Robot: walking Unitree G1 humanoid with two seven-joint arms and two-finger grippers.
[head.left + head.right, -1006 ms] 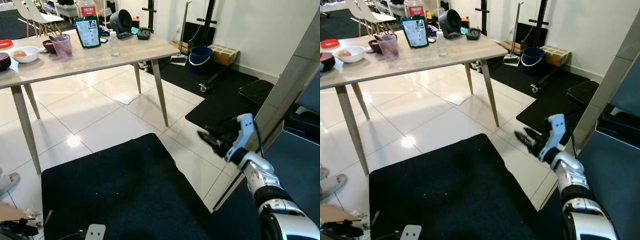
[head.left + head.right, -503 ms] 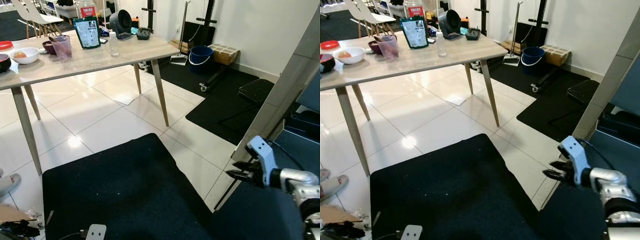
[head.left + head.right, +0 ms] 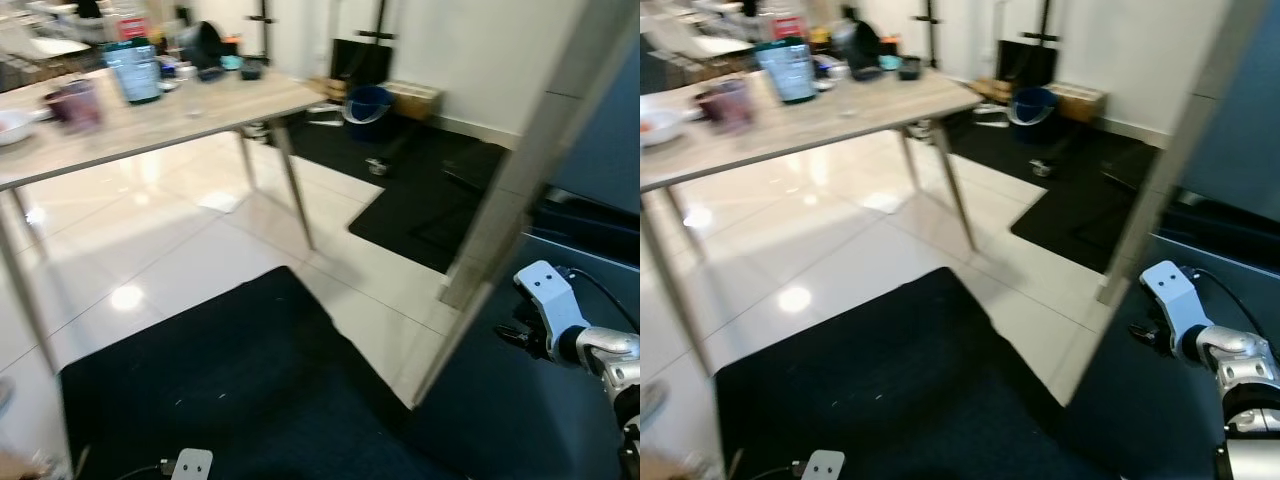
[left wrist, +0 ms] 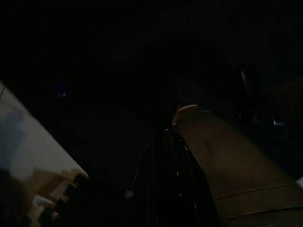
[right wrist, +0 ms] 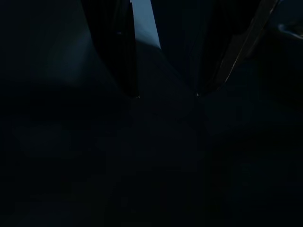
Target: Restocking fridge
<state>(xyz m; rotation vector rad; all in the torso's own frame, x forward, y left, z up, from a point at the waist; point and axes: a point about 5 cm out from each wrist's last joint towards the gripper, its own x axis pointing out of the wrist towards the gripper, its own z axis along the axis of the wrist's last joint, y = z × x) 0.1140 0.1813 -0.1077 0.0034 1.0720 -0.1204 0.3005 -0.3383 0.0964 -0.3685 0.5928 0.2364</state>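
Observation:
The fridge door (image 3: 520, 420) is a dark blue panel with a silver edge (image 3: 520, 170), standing at my right. My right gripper (image 3: 512, 335) is low against the door's dark face, just inside that edge, on a silver arm with a white wrist block (image 3: 1170, 290). In the right wrist view its two black fingers (image 5: 127, 66) stand apart with nothing between them, close over a dark surface. The left wrist view is very dark; a dim brownish rounded shape (image 4: 222, 161) lies in it and little else can be made out.
A wooden table (image 3: 180, 105) stands at the far left with a green packet (image 3: 135, 72), a cup and bowls on it. A black mat (image 3: 200, 380) lies on the white tiles before me. A blue bucket (image 3: 362, 100) and a cardboard box (image 3: 412, 98) sit by the back wall.
The camera has swung and blurred, so the whole scene has shifted left. My right gripper has drawn back from over the floor tiles to the fridge door's dark face.

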